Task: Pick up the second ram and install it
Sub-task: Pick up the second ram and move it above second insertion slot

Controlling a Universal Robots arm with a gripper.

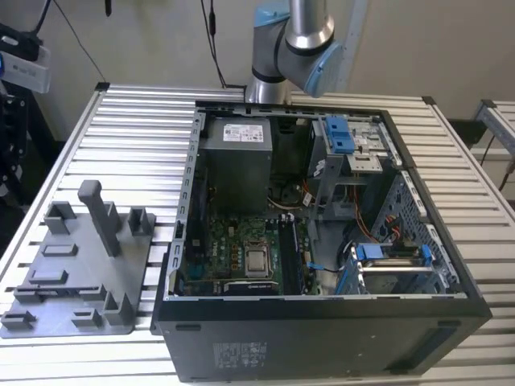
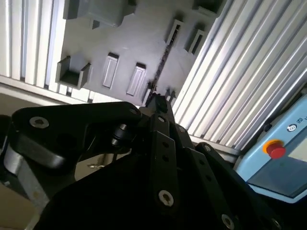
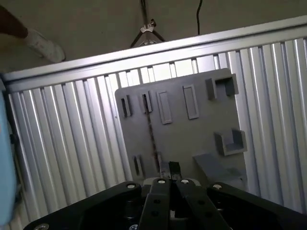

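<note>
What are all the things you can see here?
table: one, silver slats.
computer case: one, black, open, on the table.
motherboard: one, green, inside the case.
tray: one, grey, on the table, at the exterior view's left of the case.
box with red button: one, pale blue, beyond the table's edge.
second ram: one, dark, edge-on in the tray's slots.
robot arm: one, silver and blue, at the case's far side.
gripper: one, black, above the tray, holding nothing.

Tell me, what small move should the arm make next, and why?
Probably move toward the second ram in the tray, to grasp it. The gripper seems to be empty, and the second ram, seen edge-on as a thin dark strip, still sits in the grey fixture tray. The motherboard that takes it lies inside the case.
</note>
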